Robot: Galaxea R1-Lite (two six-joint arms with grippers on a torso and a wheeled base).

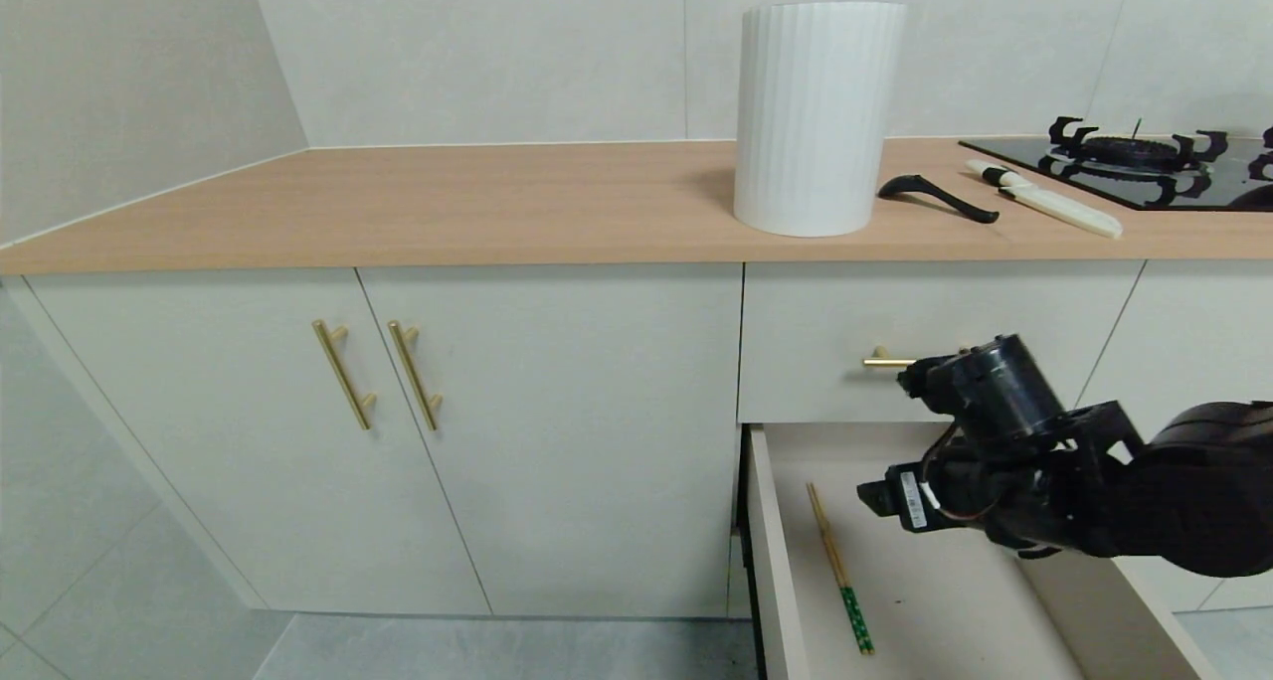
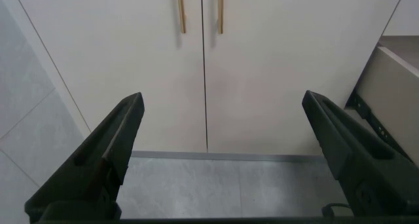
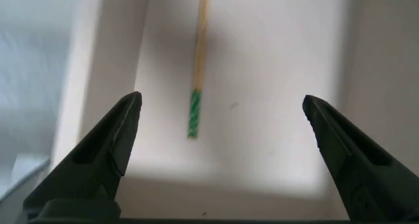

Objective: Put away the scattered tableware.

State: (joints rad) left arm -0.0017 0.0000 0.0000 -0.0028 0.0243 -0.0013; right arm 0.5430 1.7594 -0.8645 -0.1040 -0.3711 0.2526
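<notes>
One open drawer, head view: the drawer is standing pulled out under the countertop, with its near wall and far rim both showing.
Room in the drawer: its floor is lying bare on the side of the chopsticks away from the near wall.
Chopsticks, head view: the chopsticks are lying flat on the drawer floor, close along the drawer's near wall, green ends toward the drawer's front.
Right arm: the right arm is hanging over the drawer's far half, beside the chopsticks and apart from them.
Above the drawer: a white ribbed container, a black-handled utensil and a white knife are sitting on the countertop, the stove just beyond the knife.

Left wrist view, left gripper: the left gripper is holding its fingers wide apart with nothing between them.
Edges: it is facing the closed cabinet doors beside the drawer, low over the floor; the drawer's outer side is showing at the frame edge.

Right wrist view, right gripper: the right gripper is spreading its fingers wide, gripping nothing.
Chopsticks against the gripper: they are lying on the drawer floor below the gap, nearer one finger, touching neither.
Edges: the drawer's near wall is running just beside the chopsticks.
</notes>
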